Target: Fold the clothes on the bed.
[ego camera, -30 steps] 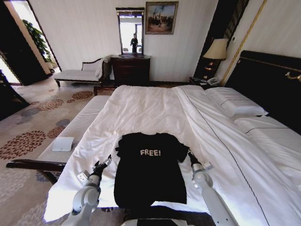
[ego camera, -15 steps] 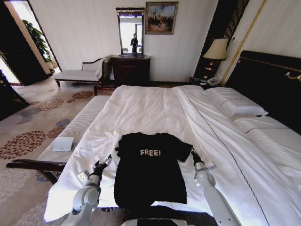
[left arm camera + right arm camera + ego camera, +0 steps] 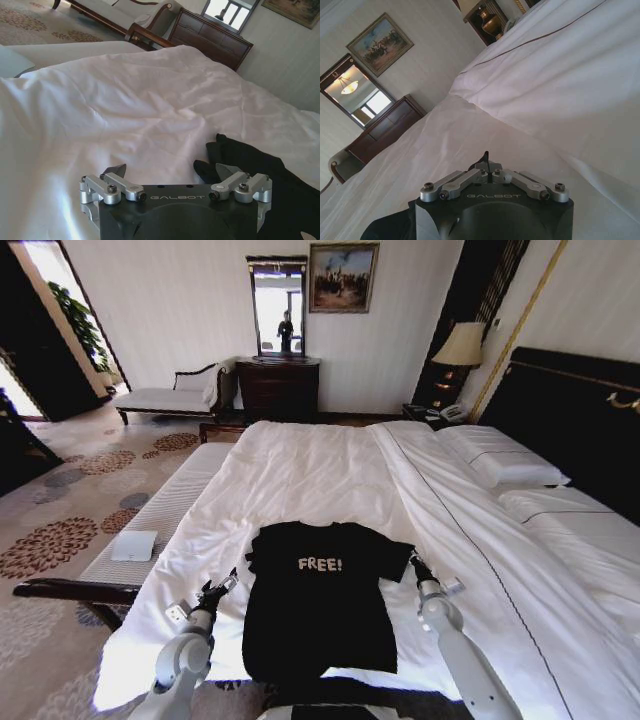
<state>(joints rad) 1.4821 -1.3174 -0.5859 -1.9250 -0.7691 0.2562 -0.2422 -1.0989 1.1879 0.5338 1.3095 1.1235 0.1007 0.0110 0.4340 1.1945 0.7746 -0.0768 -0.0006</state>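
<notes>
A black T-shirt (image 3: 320, 600) is seen laid flat, chest up, on the white bed (image 3: 300, 475). The left gripper (image 3: 216, 591), jaws spread wide, is held just beside the shirt's left edge. The right gripper (image 3: 416, 564), fingers drawn together, is positioned at the right sleeve, apparently pinching its cloth, though the contact is hard to confirm.

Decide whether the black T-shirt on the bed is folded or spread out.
Spread out. The T-shirt lies flat on the bed, lettering up, both sleeves out; the right gripper pinches one sleeve tip.
</notes>
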